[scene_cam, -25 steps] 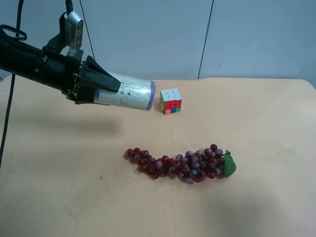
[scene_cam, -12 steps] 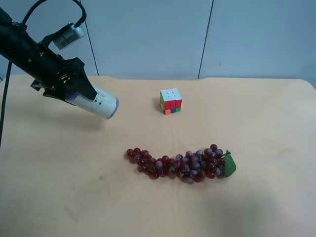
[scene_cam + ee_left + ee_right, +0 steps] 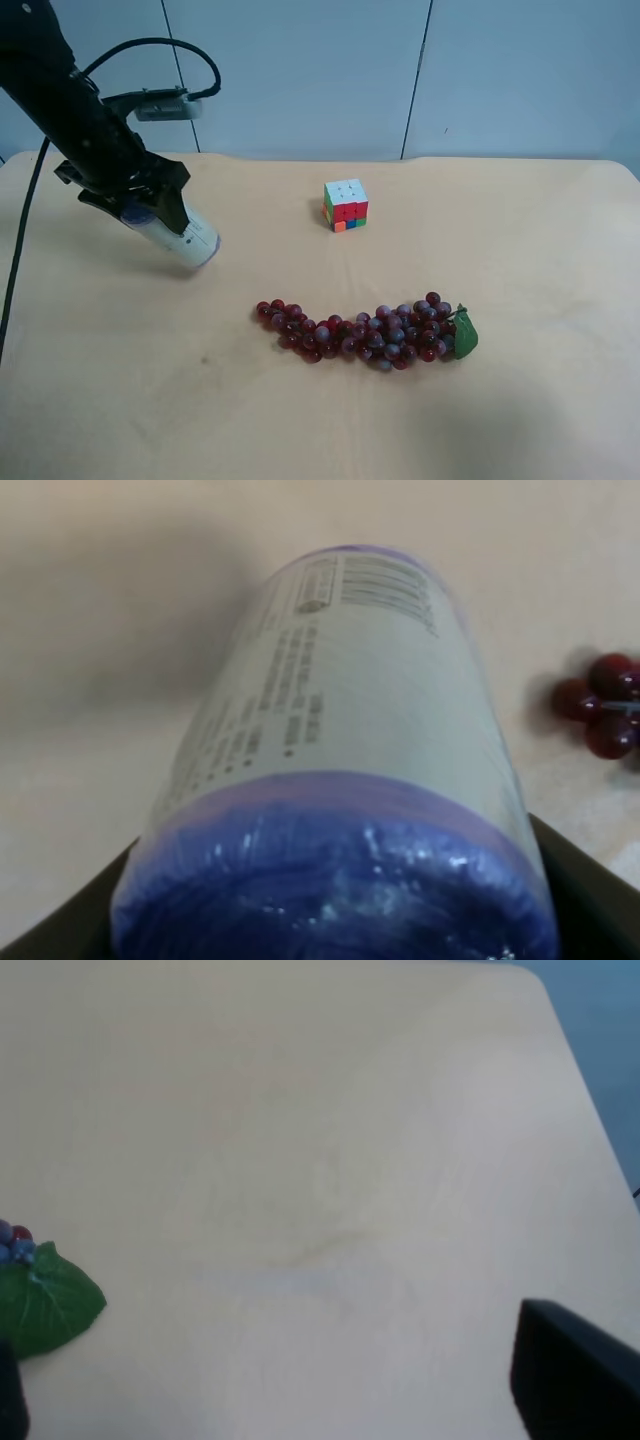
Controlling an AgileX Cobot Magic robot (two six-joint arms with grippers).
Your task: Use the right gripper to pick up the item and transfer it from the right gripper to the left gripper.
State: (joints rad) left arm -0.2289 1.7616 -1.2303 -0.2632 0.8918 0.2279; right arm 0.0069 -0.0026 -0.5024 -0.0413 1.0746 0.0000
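The item, a cream-white can with a purple-blue lid, is held in my left gripper, which is shut on its lid end. The can slants down to the right, and its lower end is at or just above the table; I cannot tell whether they touch. The left wrist view shows the item close up, filling the space between the dark fingers. My right gripper is open over bare table, its fingers wide apart with nothing between them. It is outside the exterior high view.
A multicoloured puzzle cube stands at the table's middle back. A bunch of red-purple grapes with a green leaf lies nearer the front. The left arm's black cable loops above the left side.
The left arm has swung left and down with the can. The can has tipped from lying level in the air to slanting down toward the table.
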